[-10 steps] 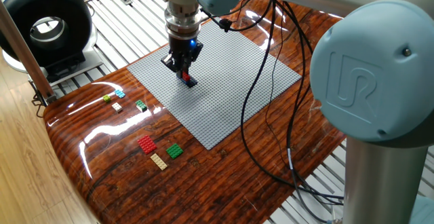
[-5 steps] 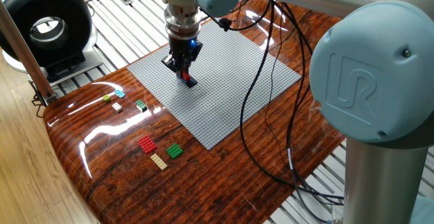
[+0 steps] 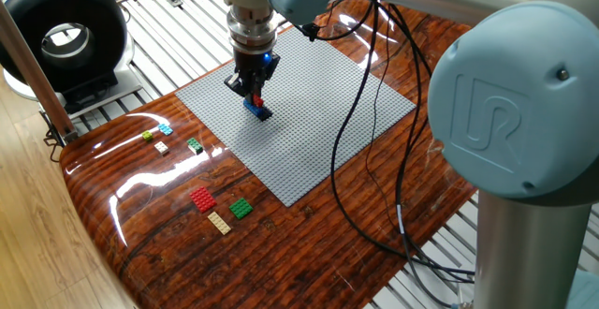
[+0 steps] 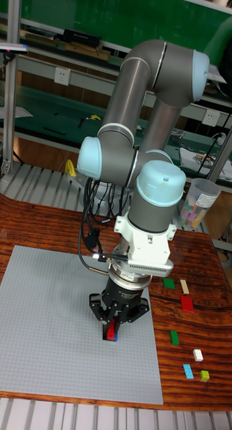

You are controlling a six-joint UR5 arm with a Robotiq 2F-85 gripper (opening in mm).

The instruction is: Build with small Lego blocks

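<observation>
The gripper (image 3: 252, 96) hangs over the left part of the grey baseplate (image 3: 318, 112), fingers pointing down and shut on a small red brick (image 4: 113, 329). That brick sits directly on a blue brick (image 4: 113, 338) standing on the plate, also seen as the blue brick (image 3: 258, 110). Loose small Lego blocks lie on the wood left of the plate: red (image 3: 202, 198), green (image 3: 241, 208), tan (image 3: 219, 222), dark green (image 3: 195, 145), white (image 3: 162, 147), yellow-green (image 3: 148, 136) and light blue (image 3: 166, 128).
A black ring-shaped device (image 3: 61, 33) stands at the back left. Black cables (image 3: 370, 131) hang from the arm across the plate's right side. A clear cup of bricks (image 4: 196, 201) stands beyond the plate. The wooden table's rounded edge (image 3: 94, 215) is near the loose blocks.
The gripper has shifted slightly sideways with the red brick, which now shows less above the blue one. The loose blocks have not moved.
</observation>
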